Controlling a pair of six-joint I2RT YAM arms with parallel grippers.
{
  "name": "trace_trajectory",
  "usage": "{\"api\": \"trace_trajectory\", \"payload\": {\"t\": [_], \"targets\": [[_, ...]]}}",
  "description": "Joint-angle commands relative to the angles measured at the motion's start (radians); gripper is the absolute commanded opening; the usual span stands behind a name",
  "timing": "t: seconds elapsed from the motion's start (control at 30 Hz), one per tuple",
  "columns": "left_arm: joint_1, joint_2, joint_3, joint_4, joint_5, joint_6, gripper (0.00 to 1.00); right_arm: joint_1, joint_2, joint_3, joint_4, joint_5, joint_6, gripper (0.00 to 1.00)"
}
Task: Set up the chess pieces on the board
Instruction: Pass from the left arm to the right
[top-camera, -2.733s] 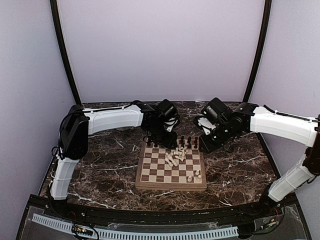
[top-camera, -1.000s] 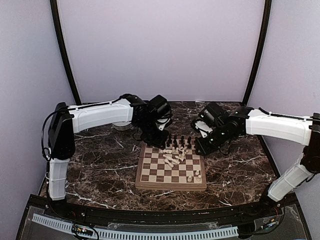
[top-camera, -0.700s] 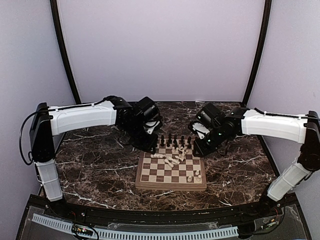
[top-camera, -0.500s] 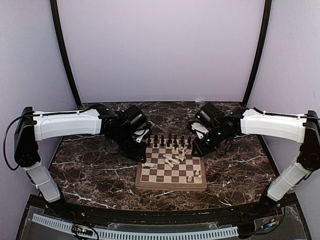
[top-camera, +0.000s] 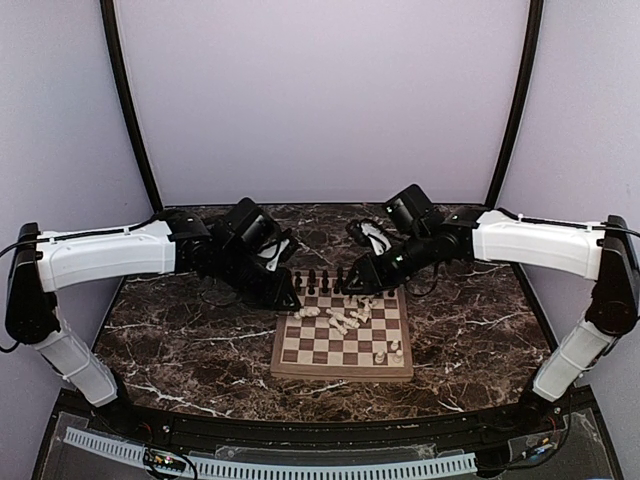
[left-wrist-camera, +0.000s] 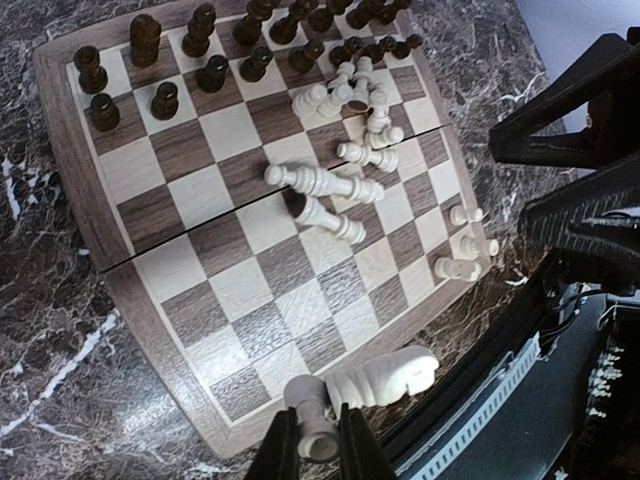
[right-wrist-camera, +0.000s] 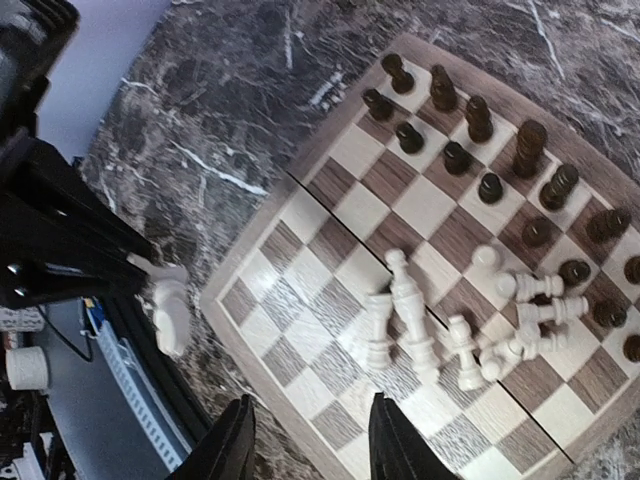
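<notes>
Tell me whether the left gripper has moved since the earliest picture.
Yes. The left gripper shifted left along the board's far edge, now at its far-left corner.

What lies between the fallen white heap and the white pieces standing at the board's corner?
Only bare board between the heap and the corner pieces; the left wrist view shows it.

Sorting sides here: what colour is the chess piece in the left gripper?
The piece in the left gripper is cream-white; the left wrist view shows it best.
</notes>
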Motion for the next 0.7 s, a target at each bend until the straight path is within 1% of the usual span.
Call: {"api": "trace_trajectory", "payload": {"t": [0.0,0.07,0.13,0.2,0.27,0.53,0.67], "targets": [[0.01,-0.051,-0.014,0.111,0.04,-0.065,0.09,-0.026,-0.009,0.005,0.258,-0.146,0.16,0.45],[0.022,-0.052,-0.013,0.146,0.041,-0.074,0.09,-0.036,0.005,-0.004,0.303,-0.206,0.197,0.48],[0.03,-0.051,-0.011,0.173,0.039,-0.075,0.09,-0.036,0.03,0.0,0.312,-0.27,0.195,0.52],[0.037,-0.043,-0.009,0.193,0.047,-0.079,0.09,-0.036,0.054,0.006,0.317,-0.311,0.2,0.57],[0.04,-0.036,-0.004,0.202,0.053,-0.08,0.09,-0.036,0.065,0.014,0.321,-0.326,0.205,0.59],[0.044,-0.035,-0.008,0.227,0.058,-0.077,0.09,-0.028,0.098,0.047,0.249,-0.338,0.179,0.6],[0.044,-0.028,0.002,0.227,0.066,-0.073,0.09,-0.024,0.104,0.04,0.27,-0.356,0.19,0.55]]}}
